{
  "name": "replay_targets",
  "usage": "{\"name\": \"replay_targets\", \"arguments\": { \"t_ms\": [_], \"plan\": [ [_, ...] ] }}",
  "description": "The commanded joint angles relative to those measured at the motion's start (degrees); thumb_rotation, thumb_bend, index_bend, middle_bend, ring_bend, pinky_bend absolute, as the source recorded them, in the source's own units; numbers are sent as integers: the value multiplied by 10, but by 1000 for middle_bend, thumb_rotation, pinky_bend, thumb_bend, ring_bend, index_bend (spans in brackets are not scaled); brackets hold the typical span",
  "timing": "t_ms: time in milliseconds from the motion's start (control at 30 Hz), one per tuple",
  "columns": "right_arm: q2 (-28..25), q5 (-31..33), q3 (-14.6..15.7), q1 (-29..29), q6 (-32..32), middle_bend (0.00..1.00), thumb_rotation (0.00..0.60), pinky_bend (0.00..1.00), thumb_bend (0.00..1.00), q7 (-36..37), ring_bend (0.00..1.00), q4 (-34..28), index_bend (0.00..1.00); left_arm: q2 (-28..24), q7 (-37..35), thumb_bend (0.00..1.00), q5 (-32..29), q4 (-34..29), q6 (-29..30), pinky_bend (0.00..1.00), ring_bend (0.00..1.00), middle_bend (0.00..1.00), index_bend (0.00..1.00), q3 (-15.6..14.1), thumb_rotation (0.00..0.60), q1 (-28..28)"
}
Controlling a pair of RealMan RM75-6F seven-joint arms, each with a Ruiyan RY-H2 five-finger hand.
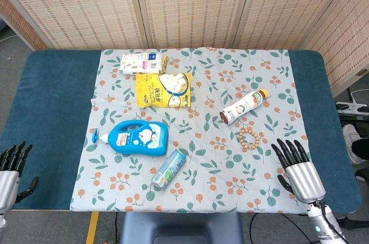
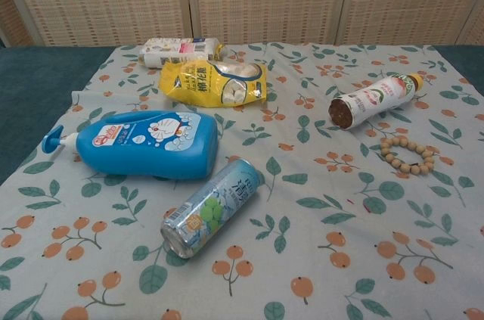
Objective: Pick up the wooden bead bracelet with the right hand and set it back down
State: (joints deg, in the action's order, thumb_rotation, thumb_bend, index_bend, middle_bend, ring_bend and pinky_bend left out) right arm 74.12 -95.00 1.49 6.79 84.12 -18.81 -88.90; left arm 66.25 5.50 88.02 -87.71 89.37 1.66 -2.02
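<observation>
1. The wooden bead bracelet [image 1: 249,138] lies flat on the leafy cloth [image 1: 253,183], a small ring of light beads. Nothing touches it.
2. Just behind the bracelet lies a white drink bottle [image 1: 244,106] with an orange cap, on its side.
3. The right robot hand [image 1: 298,170] hovers near the bracelet, at the cloth's edge, toward the front of the desk [image 1: 52,105]. Its dark fingers [image 1: 286,150] are spread apart and it holds nothing.
4. The left robot hand [image 1: 11,172] is far from the bracelet, at the other end of the desk. Its fingers are apart too, and it holds nothing.
5. A green drink can [image 1: 169,169] lies on its side, well to the left of the bracelet.
6. A blue pump bottle [image 1: 137,137] lies further left than the can.
7. A yellow snack bag [image 1: 163,89] and a white carton [image 1: 140,63] lie far behind the bracelet, to the left.
</observation>
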Motion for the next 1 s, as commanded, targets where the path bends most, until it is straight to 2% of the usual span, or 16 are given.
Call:
{"name": "replay_targets", "arguments": {
  "t_ms": [33, 167, 267, 433, 533, 600, 700, 767, 900, 1000],
  "plan": [
    [7, 14, -5, -2, -5, 0, 600, 0, 205, -12, 0, 1, 0, 0, -2, 362, 2, 1, -2, 117, 0, 0, 0, -2, 600, -1],
    [12, 31, -12, 3, -20, 0, 600, 0, 206, -13, 0, 4, 0, 0, -8, 361, 7, 1, 2, 117, 0, 0, 0, -2, 600, -1],
    [36, 57, -32, 14, -36, 0, 600, 0, 208, -14, 0, 31, 0, -1, -10, 362, 2, 1, -2, 117, 0, 0, 0, -1, 600, -1],
    [72, 83, -52, 59, -103, 4, 600, 0, 215, -26, 0, 77, 0, -5, -13, 363, -5, -4, -10, 120, 0, 0, 0, 0, 600, -3],
    [100, 91, -68, 81, -115, 61, 600, 0, 227, -60, 0, 97, 9, -3, -17, 362, 7, 0, -7, 120, 0, 0, 0, -1, 600, -7],
    [123, 93, -74, 97, -129, 162, 600, 0, 258, -55, 0, 118, 82, -1, -20, 361, 13, 4, -6, 121, 0, 0, 0, -2, 600, -8],
    [148, 102, -78, 124, -166, 244, 600, 0, 277, -64, 0, 155, 187, 0, -17, 359, 10, 4, -7, 121, 0, 0, 0, -3, 600, -7],
    [161, 119, -81, 138, -198, 278, 600, 0, 277, -75, 0, 177, 230, -1, -15, 358, 7, 2, -8, 120, 0, 0, 0, -3, 600, -7],
    [166, 131, -83, 146, -216, 296, 600, 0, 277, -78, 0, 185, 250, -1, -16, 357, 10, 3, -6, 121, 0, 0, 0, -3, 600, -7],
    [182, 138, -88, 166, -236, 337, 600, 0, 277, -77, 0, 215, 296, 4, -21, 357, 13, 13, -2, 120, 0, 0, 0, -2, 600, -7]
  ]
}}
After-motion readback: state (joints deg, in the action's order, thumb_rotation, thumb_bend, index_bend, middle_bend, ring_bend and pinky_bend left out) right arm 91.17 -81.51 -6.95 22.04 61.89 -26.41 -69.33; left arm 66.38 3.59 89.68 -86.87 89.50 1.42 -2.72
